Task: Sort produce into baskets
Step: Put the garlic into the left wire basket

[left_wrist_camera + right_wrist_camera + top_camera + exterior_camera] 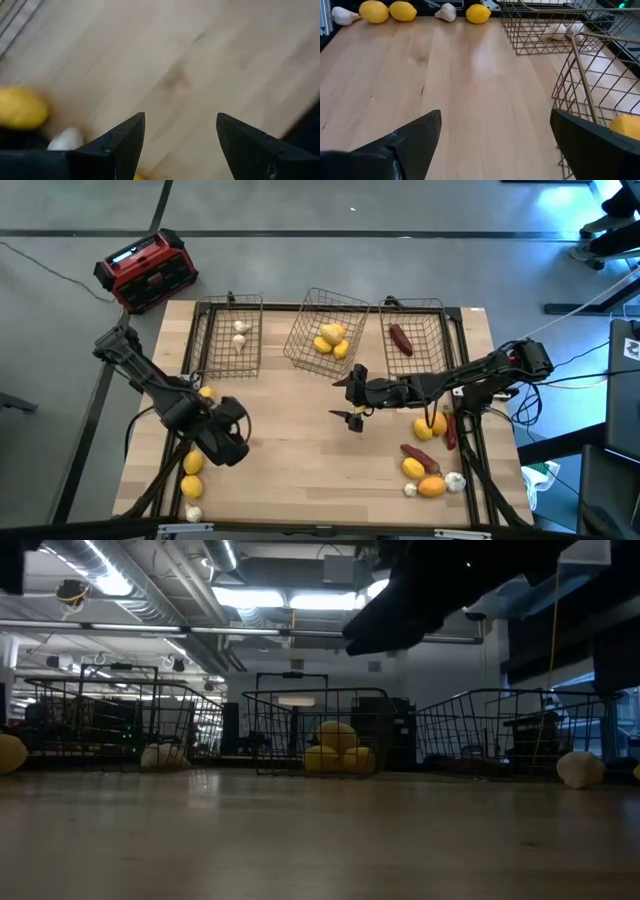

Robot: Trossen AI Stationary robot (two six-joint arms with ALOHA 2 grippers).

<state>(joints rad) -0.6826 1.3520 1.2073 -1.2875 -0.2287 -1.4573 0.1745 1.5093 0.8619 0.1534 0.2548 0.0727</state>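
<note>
Red-and-black box [146, 271] sits beyond the baskets [326, 330]

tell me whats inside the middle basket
The middle basket holds yellow lemons; three show in the high view. Anything beneath them is covered.

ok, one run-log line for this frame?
left gripper: open, empty, near lemons | right gripper: open, empty, below middle basket | sorting unfinished

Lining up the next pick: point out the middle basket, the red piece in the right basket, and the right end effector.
middle basket [303, 340], high view, left wire wall.
red piece [400, 339], high view, its middle.
right end effector [355, 396], high view, midway between its open fingertips.
</note>
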